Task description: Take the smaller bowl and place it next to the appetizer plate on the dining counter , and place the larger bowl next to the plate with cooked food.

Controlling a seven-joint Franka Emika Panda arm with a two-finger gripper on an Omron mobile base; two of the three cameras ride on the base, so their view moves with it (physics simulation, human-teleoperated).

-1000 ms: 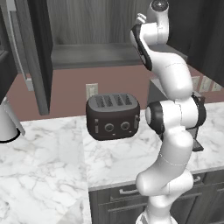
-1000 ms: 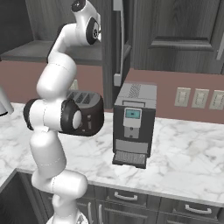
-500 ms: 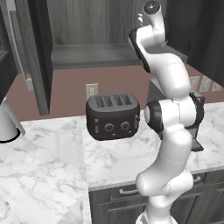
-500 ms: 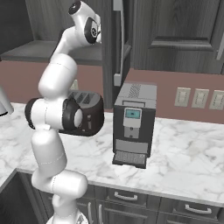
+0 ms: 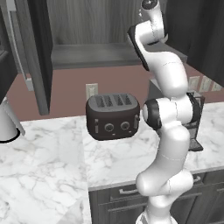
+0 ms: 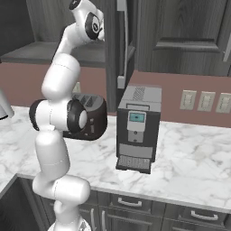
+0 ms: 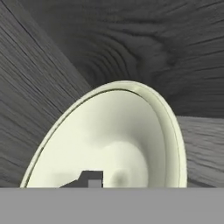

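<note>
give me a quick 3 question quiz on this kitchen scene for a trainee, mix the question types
1. True or false: the toaster has two slots on top.
2. In the hand view, what sits right in front of the pincer? A) a marbled grey bowl B) the smaller bowl C) a red-rimmed plate
3. Fill in: in the right base view, the coffee machine stands on the marble worktop to the ____ of the toaster.

Key: 1 false, it has four slots. 2 B. 3 right.
</note>
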